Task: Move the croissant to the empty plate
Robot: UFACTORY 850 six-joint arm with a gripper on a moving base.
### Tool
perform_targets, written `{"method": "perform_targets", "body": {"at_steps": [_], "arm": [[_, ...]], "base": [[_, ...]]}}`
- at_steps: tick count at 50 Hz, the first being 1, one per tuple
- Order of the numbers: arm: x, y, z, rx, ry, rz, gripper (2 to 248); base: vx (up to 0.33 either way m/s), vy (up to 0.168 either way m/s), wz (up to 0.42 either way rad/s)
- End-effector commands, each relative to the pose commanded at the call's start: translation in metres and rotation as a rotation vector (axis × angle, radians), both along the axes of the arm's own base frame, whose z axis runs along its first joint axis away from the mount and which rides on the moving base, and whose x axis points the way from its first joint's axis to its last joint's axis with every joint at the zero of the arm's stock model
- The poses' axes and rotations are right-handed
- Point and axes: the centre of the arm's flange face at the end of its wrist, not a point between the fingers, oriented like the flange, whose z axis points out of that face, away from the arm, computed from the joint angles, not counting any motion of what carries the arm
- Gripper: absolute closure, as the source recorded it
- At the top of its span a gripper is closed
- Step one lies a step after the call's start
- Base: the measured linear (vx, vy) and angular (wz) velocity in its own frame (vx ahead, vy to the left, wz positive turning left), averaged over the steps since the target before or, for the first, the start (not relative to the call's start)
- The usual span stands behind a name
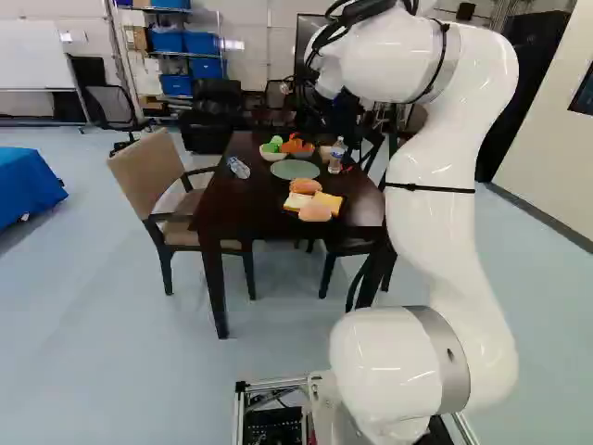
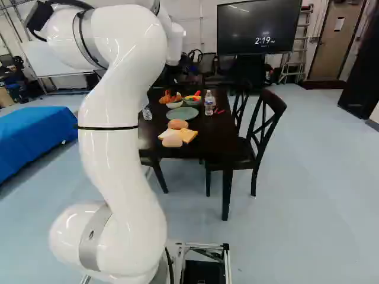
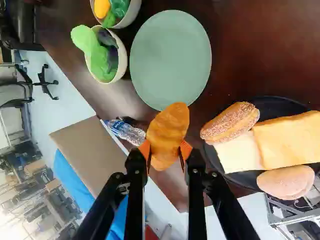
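Wrist view showed my gripper [image 3: 165,151] clamped on the croissant [image 3: 170,131], whose tip overlapped the green plate [image 3: 170,60] from there. Good work, I judged, meant centring it above the plate, lowering softly, parting the 2 fingers [image 3: 185,150] only once it rested.

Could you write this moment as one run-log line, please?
pincer: shut on croissant | green plate: empty, ahead | black plate: holds bread | placing: not yet done
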Motion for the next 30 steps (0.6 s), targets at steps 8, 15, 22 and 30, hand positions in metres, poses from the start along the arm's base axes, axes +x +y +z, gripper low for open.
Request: {"method": "perform_targets", "body": {"at_steps": [8,15,22,30], "arm": [[0.0000,0.0000,0.0000,0.000,0.000,0.000,158],[0.0000,0.0000,0.0000,0.000,0.000,0.000,158],[0.0000,0.0000,0.0000,0.000,0.000,0.000,158],[0.0000,0.0000,0.0000,0.000,0.000,0.000,158]], "base": [[0.059,0.001,-0.004],[0.057,0.002,-0.006],[0.055,0.002,-0.003],[0.060,0.001,-0.004]]}}
